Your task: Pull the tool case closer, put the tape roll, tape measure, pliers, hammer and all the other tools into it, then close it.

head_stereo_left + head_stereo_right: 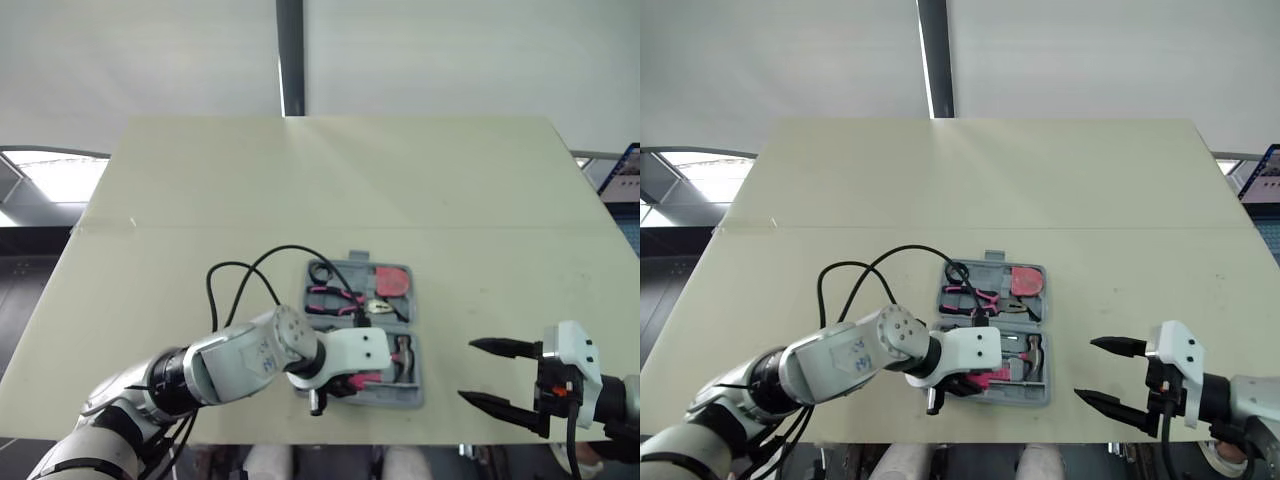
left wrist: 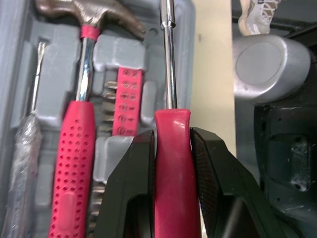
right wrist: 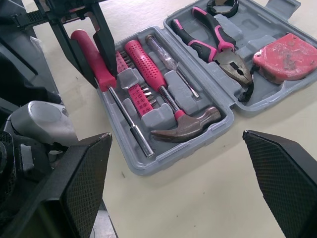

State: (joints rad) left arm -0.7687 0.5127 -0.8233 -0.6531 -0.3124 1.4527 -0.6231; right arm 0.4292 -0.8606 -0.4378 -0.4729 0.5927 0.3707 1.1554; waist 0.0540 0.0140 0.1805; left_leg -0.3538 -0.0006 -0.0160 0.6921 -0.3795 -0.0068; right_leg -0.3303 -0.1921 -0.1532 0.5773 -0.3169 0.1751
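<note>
Apparently the last tool is going in: the left gripper (image 2: 172, 136) is clenched on the screwdriver (image 2: 173, 193), above its slot along the open case's (image 3: 148, 166) six o'clock edge. Next, seat it and release. The right gripper (image 1: 468, 370) hangs spread at three o'clock.

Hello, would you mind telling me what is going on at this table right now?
The robot is packing an open tool case on the table. Its left gripper is shut on a red-handled screwdriver, holding it at the case's edge beside the hammer. The pliers, tape measure and tape roll already lie inside. The right gripper hovers open beside the case, holding nothing.
</note>
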